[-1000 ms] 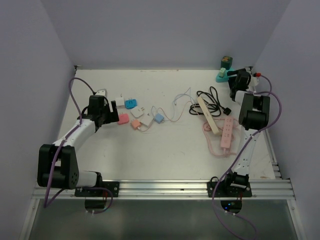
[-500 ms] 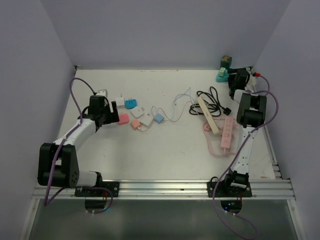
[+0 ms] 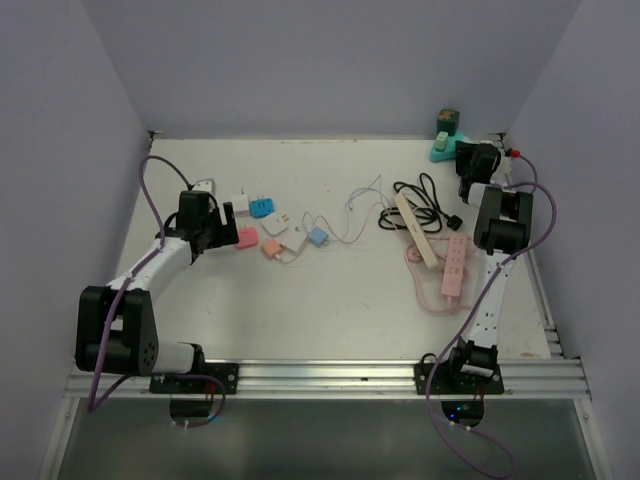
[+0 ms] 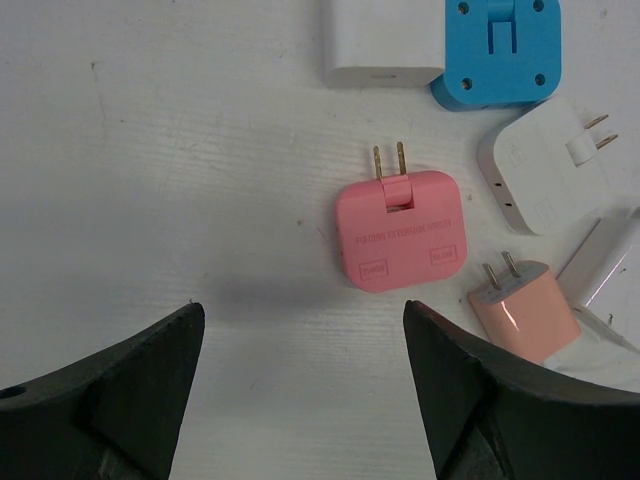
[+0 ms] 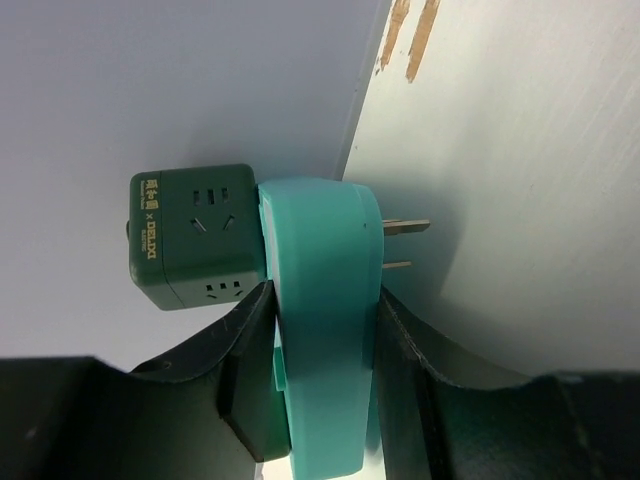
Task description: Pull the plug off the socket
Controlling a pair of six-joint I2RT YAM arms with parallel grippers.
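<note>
A teal plug point(image 5: 322, 300) with two bare prongs sits joined to a dark green cube socket point(image 5: 190, 240) in the far right corner, against the back wall. My right gripper point(image 5: 322, 292) is shut on the teal plug, one finger on each flat side. From above, the teal plug point(image 3: 441, 152) lies just left of the right gripper point(image 3: 462, 153), with the green cube point(image 3: 448, 122) behind it. My left gripper point(image 4: 302, 306) hangs open over bare table, just short of a pink adapter point(image 4: 402, 229), and holds nothing.
Loose adapters lie by the left gripper: blue point(image 4: 500, 50), white point(image 4: 545, 180), peach point(image 4: 522, 310). A beige power strip point(image 3: 416, 229), a pink power strip point(image 3: 454, 264) and a black cable point(image 3: 428, 198) lie at centre right. Walls close in around the right gripper.
The right gripper's jaws have closed onto the teal plug, and plug and cube have shifted slightly toward the back wall. The left arm has not moved.
</note>
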